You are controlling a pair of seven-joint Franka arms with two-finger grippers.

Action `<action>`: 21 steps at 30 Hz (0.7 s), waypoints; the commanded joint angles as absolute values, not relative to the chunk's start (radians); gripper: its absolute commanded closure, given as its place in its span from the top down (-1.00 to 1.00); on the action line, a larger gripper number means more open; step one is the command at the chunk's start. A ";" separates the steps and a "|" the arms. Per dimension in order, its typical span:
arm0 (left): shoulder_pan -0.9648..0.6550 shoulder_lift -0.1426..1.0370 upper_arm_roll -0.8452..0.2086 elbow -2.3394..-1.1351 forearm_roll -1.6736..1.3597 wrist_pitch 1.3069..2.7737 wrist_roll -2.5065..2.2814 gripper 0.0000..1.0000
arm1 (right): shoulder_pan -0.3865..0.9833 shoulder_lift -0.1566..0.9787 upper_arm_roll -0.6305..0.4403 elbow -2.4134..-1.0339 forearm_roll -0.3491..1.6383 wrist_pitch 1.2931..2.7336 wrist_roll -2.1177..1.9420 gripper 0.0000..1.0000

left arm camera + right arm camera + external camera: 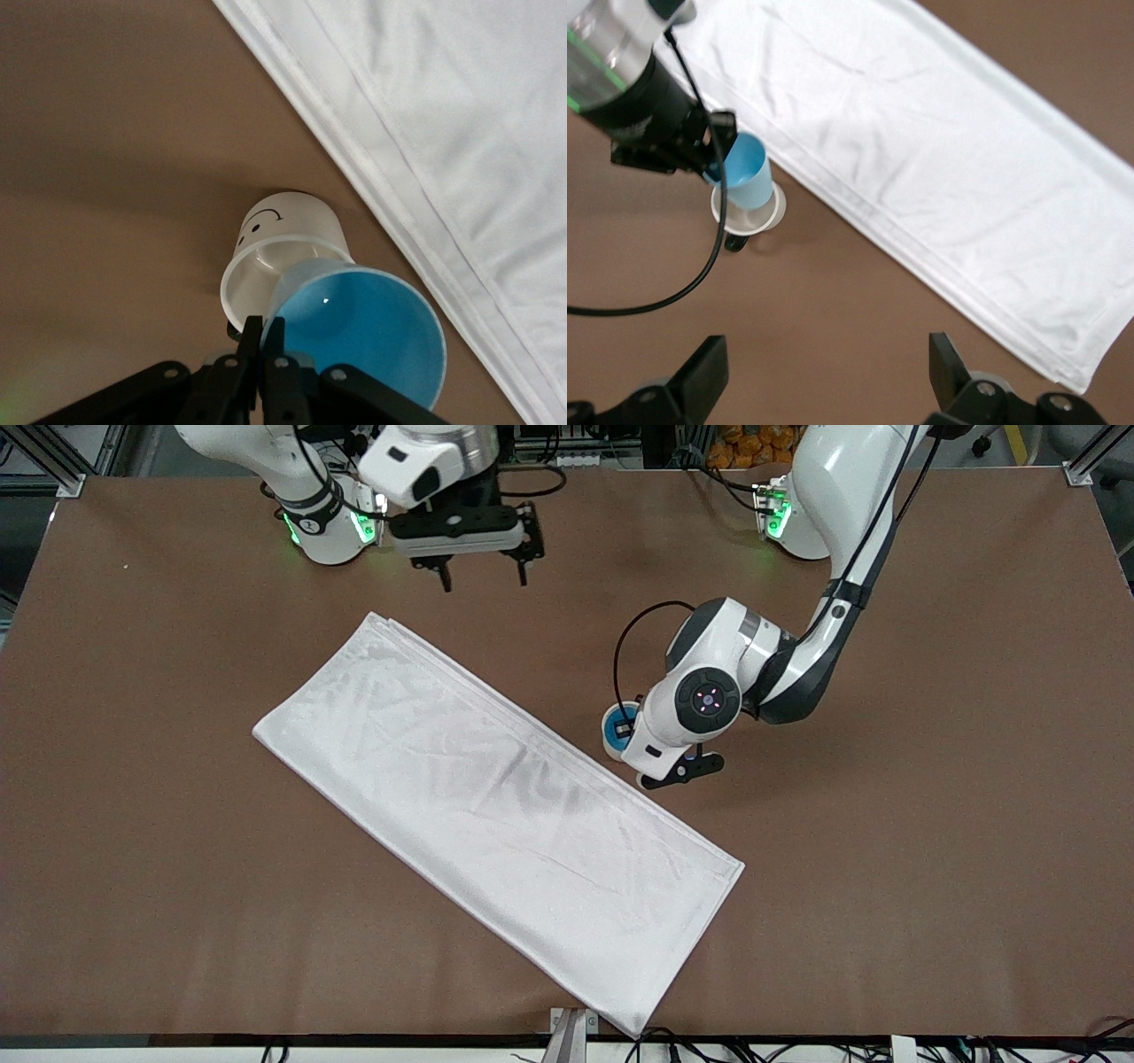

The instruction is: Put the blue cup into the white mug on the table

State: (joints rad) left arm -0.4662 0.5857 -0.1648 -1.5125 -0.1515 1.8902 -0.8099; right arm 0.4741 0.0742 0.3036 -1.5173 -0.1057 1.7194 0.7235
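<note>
Right end effector (483, 571) moves quickly over the bench (930, 850) by its own base, fingers spread wide, nothing in them; that arm is on the move. Next along we see the white cloth (496, 806), big folded rectangle, soft w/ stitched hems, lying flat diagonally. Just beside its edge, toward the left arm's end, stands the white mug (266, 266): stiff cylinder, smooth, black face marks on its side. Left end effector (263, 341) is pinched tight on the rim wall of the blue cup (363, 332), which sits tilted w/ its base partly inside the mug mouth. We judge the cup light, thin, rigid plastic, prob. slick, so a rim pinch suits it; the mug looks light enough to tip if nudged.
</note>
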 commanded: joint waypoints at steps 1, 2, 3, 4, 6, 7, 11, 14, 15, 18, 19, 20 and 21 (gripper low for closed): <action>-0.463 0.586 -0.164 -1.523 -0.158 1.904 -0.813 -1.00 | 0.351 0.011 0.321 -1.557 -0.061 1.704 0.579 1.00; -0.463 0.586 -0.164 -1.523 -0.156 1.904 -0.813 -1.00 | 0.329 0.006 0.321 -1.557 -0.055 1.698 0.549 1.00; -0.463 0.586 -0.164 -1.523 -0.156 1.904 -0.813 -1.00 | 0.302 0.002 0.321 -1.557 -0.045 1.695 0.519 1.00; -0.463 0.586 -0.164 -1.525 -0.158 1.904 -0.811 -1.00 | 0.278 -0.005 0.319 -1.557 -0.034 1.692 0.488 1.00; -0.463 0.586 -0.164 -1.526 -0.158 1.902 -0.811 -1.00 | 0.226 -0.014 0.319 -1.557 -0.025 1.683 0.413 1.00; -0.460 0.586 -0.164 -1.526 -0.158 1.902 -0.810 -1.00 | 0.200 -0.017 0.319 -1.557 -0.023 1.677 0.378 1.00; -0.446 0.584 -0.166 -1.523 -0.158 1.898 -0.795 1.00 | 0.117 -0.025 0.319 -1.557 -0.023 1.657 0.281 1.00; -0.446 0.577 -0.164 -1.522 -0.158 1.884 -0.788 1.00 | 0.063 -0.026 0.316 -1.560 -0.023 1.654 0.236 1.00; -0.445 0.575 -0.166 -1.520 -0.158 1.878 -0.788 1.00 | 0.045 -0.026 0.318 -1.562 -0.023 1.654 0.223 1.00; -0.445 0.571 -0.164 -1.517 -0.158 1.871 -0.788 1.00 | -0.003 -0.025 0.313 -1.565 -0.023 1.652 0.163 1.00; -0.443 0.568 -0.164 -1.517 -0.158 1.870 -0.788 1.00 | -0.012 -0.023 0.307 -1.566 -0.023 1.652 0.138 1.00; -0.442 0.563 -0.164 -1.516 -0.158 1.870 -0.790 1.00 | -0.020 -0.023 0.298 -1.569 -0.023 1.654 0.111 1.00; -0.442 0.558 -0.163 -1.516 -0.158 1.865 -0.790 1.00 | -0.024 -0.023 0.288 -1.571 -0.023 1.654 0.091 1.00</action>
State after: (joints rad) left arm -0.4474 0.5898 -0.1634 -1.5144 -0.1515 1.8896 -0.8022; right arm 0.0263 0.0063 0.3002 -1.5311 -0.0415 1.6511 0.1894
